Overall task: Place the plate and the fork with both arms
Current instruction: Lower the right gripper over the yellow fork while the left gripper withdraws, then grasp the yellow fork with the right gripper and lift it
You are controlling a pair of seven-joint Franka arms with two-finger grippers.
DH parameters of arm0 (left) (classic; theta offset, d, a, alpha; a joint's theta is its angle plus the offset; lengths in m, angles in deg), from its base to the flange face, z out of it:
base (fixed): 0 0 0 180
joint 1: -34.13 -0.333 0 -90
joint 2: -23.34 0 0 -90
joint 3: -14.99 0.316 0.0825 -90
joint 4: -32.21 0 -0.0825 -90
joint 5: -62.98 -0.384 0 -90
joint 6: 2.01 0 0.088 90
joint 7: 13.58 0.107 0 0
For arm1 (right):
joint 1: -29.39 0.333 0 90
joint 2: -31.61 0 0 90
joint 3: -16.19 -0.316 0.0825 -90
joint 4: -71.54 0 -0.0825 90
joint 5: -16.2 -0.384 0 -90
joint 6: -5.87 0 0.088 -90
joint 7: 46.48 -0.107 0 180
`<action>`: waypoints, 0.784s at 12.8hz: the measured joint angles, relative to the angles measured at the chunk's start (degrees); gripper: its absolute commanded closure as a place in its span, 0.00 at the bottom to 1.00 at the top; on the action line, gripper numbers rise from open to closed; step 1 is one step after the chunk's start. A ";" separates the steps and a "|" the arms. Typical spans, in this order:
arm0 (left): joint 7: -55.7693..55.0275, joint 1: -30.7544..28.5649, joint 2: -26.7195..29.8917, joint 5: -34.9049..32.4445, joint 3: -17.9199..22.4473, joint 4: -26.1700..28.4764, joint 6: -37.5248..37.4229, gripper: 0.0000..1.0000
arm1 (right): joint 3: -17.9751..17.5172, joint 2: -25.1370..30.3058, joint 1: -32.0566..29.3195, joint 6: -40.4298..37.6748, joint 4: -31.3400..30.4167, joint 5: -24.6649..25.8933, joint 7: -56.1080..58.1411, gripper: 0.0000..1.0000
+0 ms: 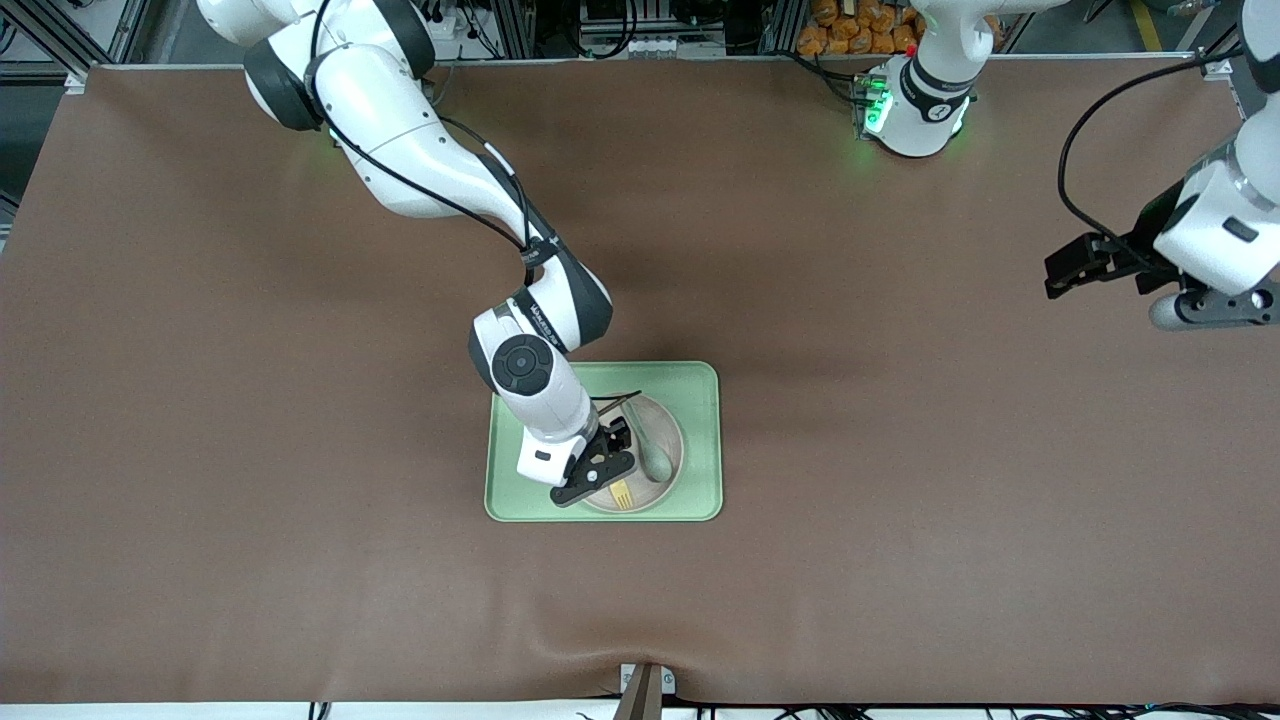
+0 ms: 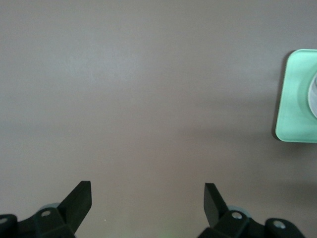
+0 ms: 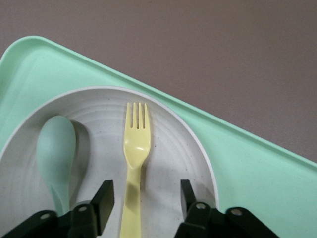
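Nearest the front camera we see the brown tabletop (image 1: 300, 560), its bare cloth running wide around everything else. We count two arms, one tray, one plate, one fork and one spoon. Past the tabletop's top edge we make out metal framing and cables.

The tray (image 1: 700, 440) is our landmark: rectangular, light green, with rounded corners. The plate (image 1: 672, 470) lies on it, round, pale and shallow with a raised rim, near the tray's middle. On the plate the grey-green spoon (image 1: 655, 455) and the small pale yellow fork (image 1: 623, 494) lie side by side, the fork's tines pointing toward the camera.

The right pincer (image 1: 600, 478) hangs low over the plate; in the right wrist view its fingers (image 3: 105, 198) stand apart on either side of the fork's handle, not closed on it. The left pincer (image 1: 1075, 265) waits well apart from the tray, toward the left arm's end, spread wide and empty over bare tabletop.
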 measured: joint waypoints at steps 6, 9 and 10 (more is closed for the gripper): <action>6.93 -0.15 2.02 0.20 -0.21 0.04 -2.70 0.00 | -0.03 -0.47 0.03 0.00 0.00 0.02 -0.06 0.41; 7.12 -0.47 2.01 0.57 0.02 0.22 -1.61 0.00 | -0.08 -0.92 0.38 0.00 0.00 0.07 -0.67 0.49; 7.18 -0.46 2.01 0.58 -0.03 0.23 -1.31 0.00 | -0.08 -1.12 0.56 0.02 0.00 0.24 -0.73 0.58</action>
